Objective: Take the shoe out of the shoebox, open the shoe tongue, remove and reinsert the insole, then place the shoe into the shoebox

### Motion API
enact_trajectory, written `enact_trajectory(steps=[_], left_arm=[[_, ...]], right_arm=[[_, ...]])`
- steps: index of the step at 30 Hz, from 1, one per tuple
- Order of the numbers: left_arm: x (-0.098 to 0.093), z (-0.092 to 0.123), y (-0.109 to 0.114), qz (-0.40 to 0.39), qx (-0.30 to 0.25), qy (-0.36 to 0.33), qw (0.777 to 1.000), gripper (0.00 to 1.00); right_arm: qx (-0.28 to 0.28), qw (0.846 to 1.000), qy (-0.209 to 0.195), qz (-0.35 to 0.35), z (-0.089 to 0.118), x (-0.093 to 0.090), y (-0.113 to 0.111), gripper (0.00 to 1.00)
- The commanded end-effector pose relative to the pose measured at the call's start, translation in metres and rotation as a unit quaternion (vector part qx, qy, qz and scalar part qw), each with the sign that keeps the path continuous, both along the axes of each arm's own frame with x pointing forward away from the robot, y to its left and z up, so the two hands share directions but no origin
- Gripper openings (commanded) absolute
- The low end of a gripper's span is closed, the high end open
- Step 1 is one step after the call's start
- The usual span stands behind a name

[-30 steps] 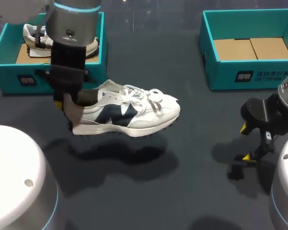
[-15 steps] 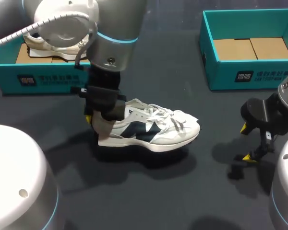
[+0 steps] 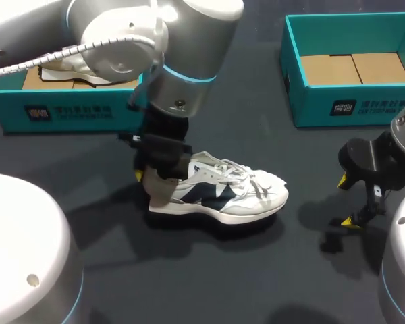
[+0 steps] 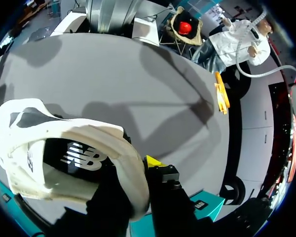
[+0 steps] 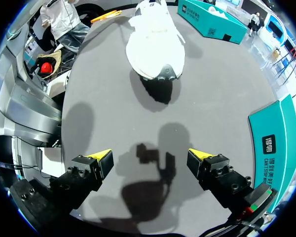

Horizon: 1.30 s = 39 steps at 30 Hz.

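Shoe (image 3: 219,196) out, being lowered toward table (image 3: 256,283)
Left gripper (image 3: 152,181) pinches heel (image 3: 163,194); right gripper (image 5: 150,158) spread, idle; next, steady shoe and lift tongue (image 3: 212,170)

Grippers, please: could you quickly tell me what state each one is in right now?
Left gripper: closed on the heel of the white shoe.
Right gripper: open, holding nothing.
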<state>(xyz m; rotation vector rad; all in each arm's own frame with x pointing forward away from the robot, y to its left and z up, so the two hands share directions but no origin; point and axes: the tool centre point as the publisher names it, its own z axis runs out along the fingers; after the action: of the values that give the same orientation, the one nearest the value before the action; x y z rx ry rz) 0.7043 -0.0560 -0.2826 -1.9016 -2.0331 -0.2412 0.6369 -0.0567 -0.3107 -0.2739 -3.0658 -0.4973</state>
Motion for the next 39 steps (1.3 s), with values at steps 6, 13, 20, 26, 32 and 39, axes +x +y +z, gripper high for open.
enact_trajectory(steps=[6,13,20,26,32,39], left_arm=[[-0.001,-0.02,-0.018,-0.012,0.005,-0.008,1.0,0.0],[0.0,-0.033,-0.032,-0.011,0.002,-0.015,1.0,0.0],[0.003,-0.046,-0.044,-0.007,0.006,-0.018,1.0,0.0],[0.004,-0.058,-0.052,-0.004,0.009,-0.016,1.0,0.0],[0.002,-0.068,-0.061,-0.004,0.01,-0.025,1.0,0.0],[0.001,-0.075,-0.069,-0.001,0.011,-0.037,0.999,0.0]], right_arm=[[-0.001,1.0,-0.001,0.0,0.0,-0.002,0.0,1.0],[-0.001,1.0,-0.001,0.0,0.0,-0.002,0.0,1.0],[-0.001,1.0,-0.001,0.0,0.0,-0.002,0.0,1.0],[-0.001,1.0,-0.001,0.0,0.0,-0.002,0.0,1.0],[-0.001,1.0,-0.001,0.0,0.0,-0.002,0.0,1.0],[-0.001,1.0,-0.001,0.0,0.0,-0.002,0.0,1.0]])
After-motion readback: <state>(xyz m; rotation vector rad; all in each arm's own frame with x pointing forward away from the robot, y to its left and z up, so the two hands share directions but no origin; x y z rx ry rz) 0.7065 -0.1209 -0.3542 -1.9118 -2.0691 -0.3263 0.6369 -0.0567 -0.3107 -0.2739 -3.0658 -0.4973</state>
